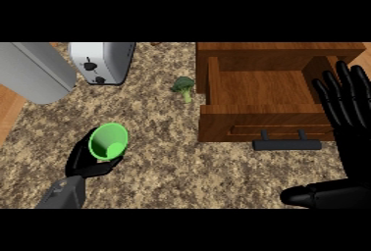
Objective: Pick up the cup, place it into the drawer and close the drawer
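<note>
Left hand (pixel 85 164) curled round green cup (pixel 108 141) at lower left, cup w/ mouth facing up toward the view, standing on the counter (pixel 181 162); right hand (pixel 349 117) at right edge, fingers straight & spread, pointing up, just beside the open drawer (pixel 261 100); drawer's black handle (pixel 287 144) at its front; broccoli (pixel 184 87) lies left of drawer; toaster (pixel 101 62) at top left.

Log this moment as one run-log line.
phase: grasping cup | left hand: around green cup | right hand: open, resting at right edge | drawer: open, no cup inside | broccoli: on counter beside drawer
</note>
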